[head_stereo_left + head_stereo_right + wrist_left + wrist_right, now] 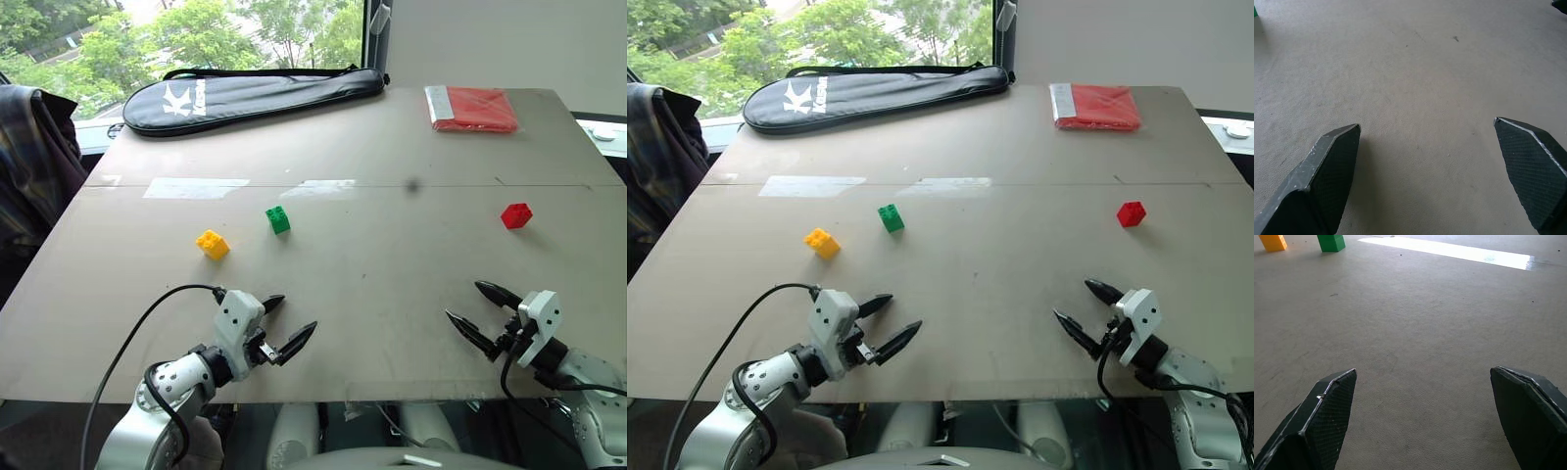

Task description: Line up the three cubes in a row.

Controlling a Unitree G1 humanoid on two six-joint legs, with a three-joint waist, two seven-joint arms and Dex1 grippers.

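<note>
Three small studded cubes stand apart on the grey table [392, 264]. The yellow cube [212, 244] lies left of centre, the green cube [278, 219] just beyond it to the right, and the red cube [516, 215] far off on the right. My left gripper [291, 323] hovers open near the front edge, below the yellow and green cubes, holding nothing. My right gripper [473, 310] is open too, near the front right, short of the red cube. The right wrist view catches the yellow cube [1273, 242] and green cube [1331, 242] far ahead of its fingers.
A black racket bag [250, 96] lies along the table's far left edge. A flat red folded cloth [471, 108] rests at the far right corner. A dark plaid garment [29, 166] hangs off the left side. Strips of window glare [196, 187] cross the middle.
</note>
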